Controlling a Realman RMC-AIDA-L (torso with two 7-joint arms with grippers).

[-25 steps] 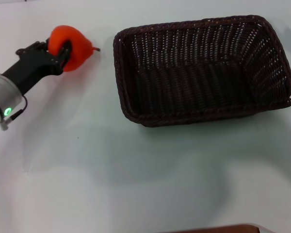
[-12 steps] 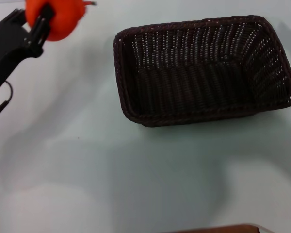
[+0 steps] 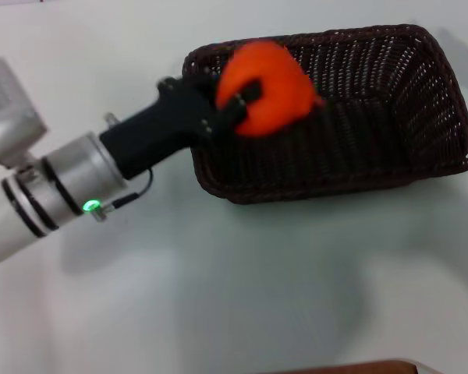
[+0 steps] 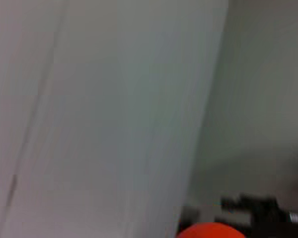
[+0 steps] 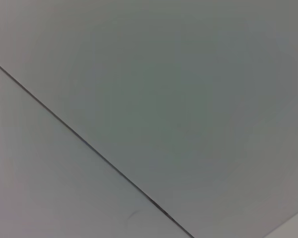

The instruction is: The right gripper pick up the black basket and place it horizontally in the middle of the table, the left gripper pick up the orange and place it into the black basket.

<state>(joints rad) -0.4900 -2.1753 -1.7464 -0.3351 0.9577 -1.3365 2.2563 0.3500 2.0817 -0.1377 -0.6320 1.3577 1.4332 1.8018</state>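
Note:
The black basket (image 3: 390, 109) lies lengthwise across the far middle of the white table (image 3: 218, 296) in the head view. My left gripper (image 3: 246, 97) is shut on the orange (image 3: 269, 74) and holds it in the air over the basket's left part, above its rim. The silver arm reaches in from the left. A sliver of the orange (image 4: 211, 230) also shows in the left wrist view. The right gripper is out of view.
A brown edge (image 3: 359, 366) shows at the near side of the table. The right wrist view shows only a pale surface with a dark seam line (image 5: 89, 146).
My left gripper, holding the orange, rose from the table's far left, then swung right and now hangs over the basket's left part. The basket has not moved.

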